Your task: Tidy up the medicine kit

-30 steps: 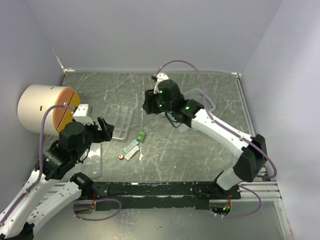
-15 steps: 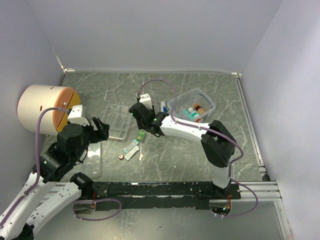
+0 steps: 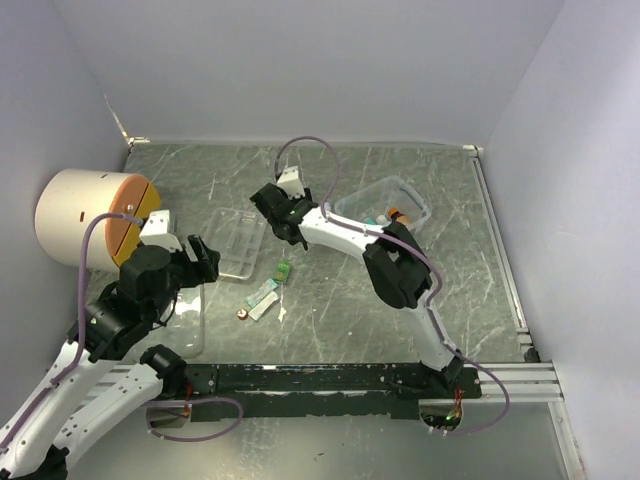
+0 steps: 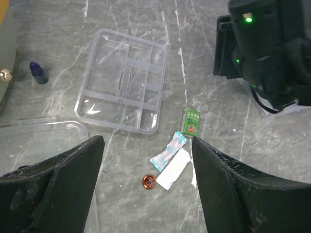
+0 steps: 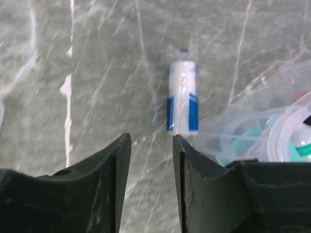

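— When you looked through the right wrist camera, how was the right claw (image 5: 151, 141)?

— Its two fingers stood a little apart, with nothing between them. A white and blue tube (image 5: 182, 103) lay on the desk (image 5: 97, 58) just beyond the tips, just beside the clear box (image 5: 272, 131). I think the claw pointed there in order to take this tube, because it was outside the box.

— And the left claw (image 4: 146, 141)?

— It was wide apart and empty, held above the divided tray (image 4: 121, 99), the green packet (image 4: 191, 121), the teal sachet (image 4: 169, 151), the white sachet (image 4: 174, 168) and a small red round piece (image 4: 149, 181). Probably it stood high so that the right arm (image 3: 400, 260) had room to reach across.

— Was the kit organized?

— Not yet, in my opinion; these small things lay loose on the desk near the tray.
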`<state>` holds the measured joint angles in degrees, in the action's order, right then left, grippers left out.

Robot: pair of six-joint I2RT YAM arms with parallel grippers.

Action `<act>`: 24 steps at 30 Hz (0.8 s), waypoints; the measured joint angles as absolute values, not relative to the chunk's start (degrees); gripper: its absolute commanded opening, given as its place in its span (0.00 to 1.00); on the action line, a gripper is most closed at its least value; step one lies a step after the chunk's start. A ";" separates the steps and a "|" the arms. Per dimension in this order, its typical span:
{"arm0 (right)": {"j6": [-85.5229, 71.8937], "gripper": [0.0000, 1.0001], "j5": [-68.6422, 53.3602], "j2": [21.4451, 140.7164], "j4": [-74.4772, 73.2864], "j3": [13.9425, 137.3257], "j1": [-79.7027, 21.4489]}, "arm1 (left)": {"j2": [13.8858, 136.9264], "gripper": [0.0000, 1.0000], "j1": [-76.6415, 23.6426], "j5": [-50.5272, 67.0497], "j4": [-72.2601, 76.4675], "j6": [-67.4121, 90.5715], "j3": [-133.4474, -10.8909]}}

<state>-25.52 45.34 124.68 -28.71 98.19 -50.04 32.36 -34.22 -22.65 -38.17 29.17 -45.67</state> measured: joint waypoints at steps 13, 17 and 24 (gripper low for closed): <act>-27.42 0.44 53.56 137.47 -35.66 110.28 -45.06 | 31.46 0.84 -34.22 -22.24 -38.11 28.93 -45.67; -27.49 0.43 53.52 137.64 -35.88 110.52 -43.42 | 31.86 0.84 -34.20 -22.17 -38.11 28.91 -45.67; -27.24 0.30 51.57 137.75 -35.24 110.52 -42.81 | 31.97 0.84 -33.78 -21.85 -38.11 28.91 -45.67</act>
<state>-27.24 51.57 137.75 -35.24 110.52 -42.81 31.97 -33.78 -21.85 -38.11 28.91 -45.67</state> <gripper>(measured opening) 0.338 0.842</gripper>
